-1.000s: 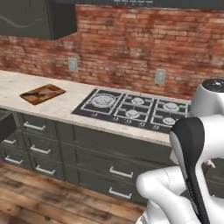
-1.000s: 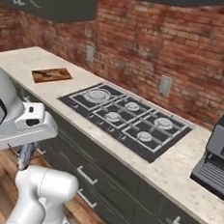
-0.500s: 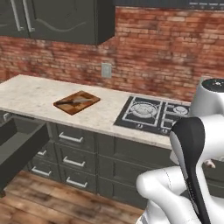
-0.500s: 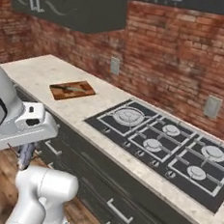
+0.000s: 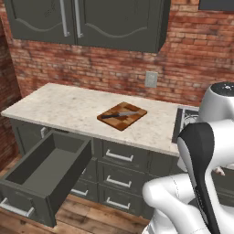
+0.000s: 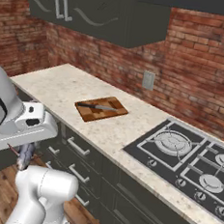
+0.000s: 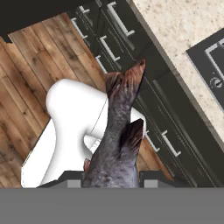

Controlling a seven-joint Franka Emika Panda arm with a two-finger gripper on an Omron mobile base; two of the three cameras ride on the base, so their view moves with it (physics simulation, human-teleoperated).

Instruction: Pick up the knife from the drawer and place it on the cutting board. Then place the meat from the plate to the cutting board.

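Note:
The checkered wooden cutting board (image 5: 121,124) (image 6: 101,116) lies on the pale stone counter, and the black-handled knife (image 5: 119,114) (image 6: 97,106) rests across it. Below the counter's left end, the dark drawer (image 5: 45,169) stands pulled out, with nothing showing inside. My gripper (image 6: 25,150) (image 7: 112,175) hangs low beside the robot's body, in front of the lower drawers and well short of the board. It is shut on the meat (image 7: 117,135) (image 6: 25,156), a grey fish whose tail points away from the hand. The plate is out of view.
A gas hob (image 6: 189,160) (image 5: 185,119) is set into the counter right of the board. Dark upper cabinets (image 5: 91,20) hang over the counter against a brick wall with an outlet (image 5: 151,79). The open drawer juts out over the wooden floor (image 7: 30,74).
The whole scene has shifted right as the base drove left: the cutting board came toward the centre and the open drawer came into view. The arm keeps its pose.

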